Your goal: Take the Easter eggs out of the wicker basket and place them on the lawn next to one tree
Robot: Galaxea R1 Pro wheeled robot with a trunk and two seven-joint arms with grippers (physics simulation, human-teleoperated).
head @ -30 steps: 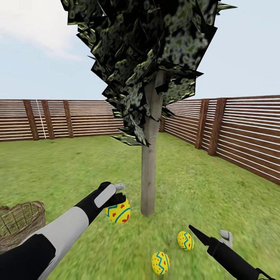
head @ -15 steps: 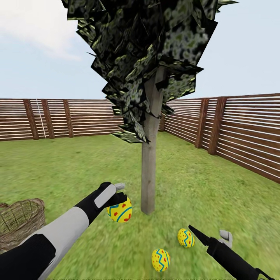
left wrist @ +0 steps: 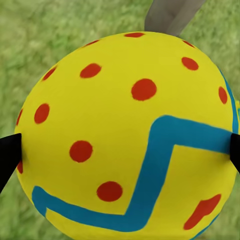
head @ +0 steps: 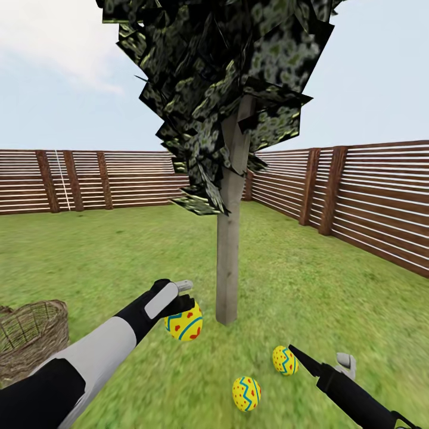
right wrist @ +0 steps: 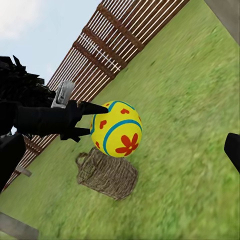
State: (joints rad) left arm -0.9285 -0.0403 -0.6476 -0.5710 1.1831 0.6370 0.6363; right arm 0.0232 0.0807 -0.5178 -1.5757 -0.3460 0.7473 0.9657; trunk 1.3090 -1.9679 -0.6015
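A: Where is the third egg?

B: The left gripper [head: 182,301] has its fingers pressed on either side of an Easter egg [head: 183,322], holding it above the lawn [head: 310,280], just left of the tree [head: 227,268] and nearer than the trunk's foot. In the left wrist view that held egg [left wrist: 127,135] has a dark fingertip [left wrist: 9,157] against each flank (yellow shell, red dots, blue zigzag band), with grass blurred beneath it.

A: And the other two?

B: Both lie on the grass near the trunk's base, to its near right. One egg [head: 285,360] is closer to the trunk; the second egg [head: 246,393] lies nearer the camera and slightly left of the first. They are apart from each other, not touching.

A: The basket?

B: The wicker basket [head: 30,336] sits at the far left of the head view, well apart from the tree. From the right wrist view the basket [right wrist: 107,175] shows beyond the held egg [right wrist: 116,128], and I cannot tell what is inside it.

A: What about the right arm?

B: The right gripper [head: 325,366] reaches in low from the near right, one dark finger [head: 304,360] ending just beside the closer egg on the ground. Whether it is spread or pressed together I cannot tell. A brown slatted fence [head: 369,196] rings the garden.
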